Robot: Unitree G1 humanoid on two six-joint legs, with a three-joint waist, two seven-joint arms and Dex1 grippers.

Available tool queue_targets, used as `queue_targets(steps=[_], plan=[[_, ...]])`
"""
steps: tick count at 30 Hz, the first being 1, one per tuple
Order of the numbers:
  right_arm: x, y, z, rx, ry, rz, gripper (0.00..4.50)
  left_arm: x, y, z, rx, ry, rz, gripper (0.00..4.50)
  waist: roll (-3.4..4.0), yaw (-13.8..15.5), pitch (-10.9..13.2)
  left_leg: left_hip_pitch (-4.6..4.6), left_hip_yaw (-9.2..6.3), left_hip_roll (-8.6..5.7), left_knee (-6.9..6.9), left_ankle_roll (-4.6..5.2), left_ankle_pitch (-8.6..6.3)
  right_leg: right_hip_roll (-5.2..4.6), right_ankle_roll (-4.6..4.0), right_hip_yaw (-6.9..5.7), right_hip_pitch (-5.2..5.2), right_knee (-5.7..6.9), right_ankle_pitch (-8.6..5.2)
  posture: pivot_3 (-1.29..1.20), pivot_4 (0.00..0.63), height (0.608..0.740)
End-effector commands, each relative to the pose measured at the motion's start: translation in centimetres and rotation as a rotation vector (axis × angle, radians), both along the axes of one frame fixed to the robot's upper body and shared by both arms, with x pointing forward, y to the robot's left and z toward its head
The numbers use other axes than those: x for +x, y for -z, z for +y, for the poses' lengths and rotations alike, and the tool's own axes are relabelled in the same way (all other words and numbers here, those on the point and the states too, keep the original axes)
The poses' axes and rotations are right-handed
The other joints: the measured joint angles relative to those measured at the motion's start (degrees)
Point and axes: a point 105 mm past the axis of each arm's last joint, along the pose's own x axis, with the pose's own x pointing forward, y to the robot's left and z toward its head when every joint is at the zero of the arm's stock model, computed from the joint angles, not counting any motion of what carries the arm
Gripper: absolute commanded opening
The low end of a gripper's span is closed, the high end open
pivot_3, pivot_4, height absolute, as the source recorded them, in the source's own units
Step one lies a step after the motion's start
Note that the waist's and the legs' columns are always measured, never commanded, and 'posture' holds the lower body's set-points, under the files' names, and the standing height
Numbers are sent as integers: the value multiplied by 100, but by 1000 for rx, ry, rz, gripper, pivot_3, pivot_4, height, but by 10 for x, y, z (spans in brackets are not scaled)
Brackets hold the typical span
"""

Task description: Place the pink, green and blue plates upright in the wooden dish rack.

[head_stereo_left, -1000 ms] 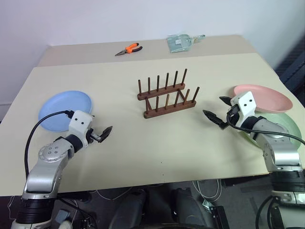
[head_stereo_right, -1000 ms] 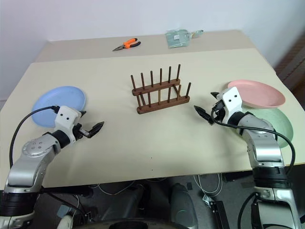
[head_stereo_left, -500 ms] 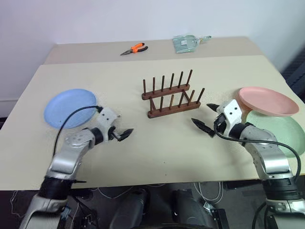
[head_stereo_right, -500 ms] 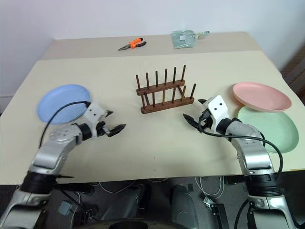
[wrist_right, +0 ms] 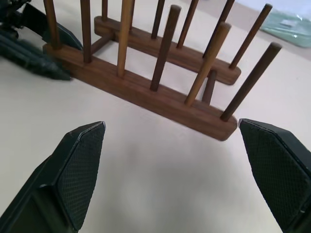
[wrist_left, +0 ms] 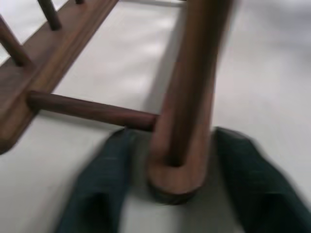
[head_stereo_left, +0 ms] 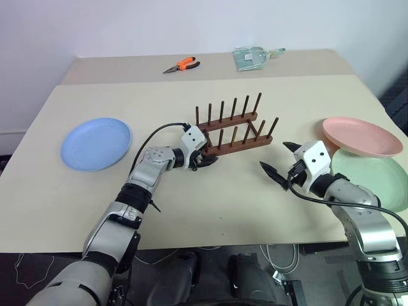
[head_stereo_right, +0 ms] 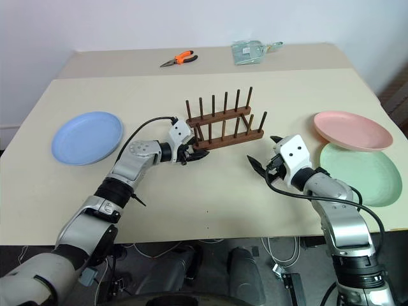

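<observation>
On the beige table (head_stereo_left: 191, 210) I see the wooden dish rack (head_stereo_left: 233, 131) at the middle with bare pegs, its left end partly covered by my left gripper (head_stereo_left: 205, 159), whose fingers straddle the near bar's end; I cannot tell whether they press it. My right gripper (head_stereo_left: 278, 160) hangs spread wide near the rack's right end. The blue plate (head_stereo_left: 95, 143) lies flat far left, while the pink plate (head_stereo_left: 364, 135) overlaps and partly hides the green plate (head_stereo_left: 376, 182) at right.

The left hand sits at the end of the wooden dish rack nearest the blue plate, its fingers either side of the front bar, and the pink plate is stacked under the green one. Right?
Not quite. The stacking is reversed: the left eye view shows the pink plate resting over the edge of the green plate. The rest holds: the left hand is at the wooden dish rack end nearest the blue plate, fingers either side of the front bar.
</observation>
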Motion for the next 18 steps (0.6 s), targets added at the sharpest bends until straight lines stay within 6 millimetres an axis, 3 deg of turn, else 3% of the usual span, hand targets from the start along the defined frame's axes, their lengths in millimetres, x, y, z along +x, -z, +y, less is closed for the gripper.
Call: queue_targets(steps=[1, 5, 14, 18], plan=[[-4, -16, -5, -20, 12, -63, 4500, -4, 8, 1, 20, 29, 2, 765, 0, 7, -2, 0, 0, 0, 2, 0, 0, 0, 1, 0, 1, 1, 0, 0, 150, 729], [-4, -14, -15, -62, 22, -51, 4500, -14, 5, -1, 22, 99, -40, 777, -1, 3, -1, 0, 1, 0, 2, 1, 0, 0, 2, 0, 2, -1, 1, 0, 150, 729], [-10, -13, -70, -147, 140, -22, 4500, -61, -1, 0, 71, 383, -76, 777, 0, 9, -1, 0, 2, 0, -1, 2, 0, 0, 1, 1, 1, -1, 1, 0, 150, 729], [-15, -10, -80, -157, 162, -9, 4500, -58, -1, 5, 60, 351, -58, 2738, 0, 9, -1, 0, 2, 0, 1, 2, 0, -1, 1, 1, 2, 0, 1, 0, 150, 729]])
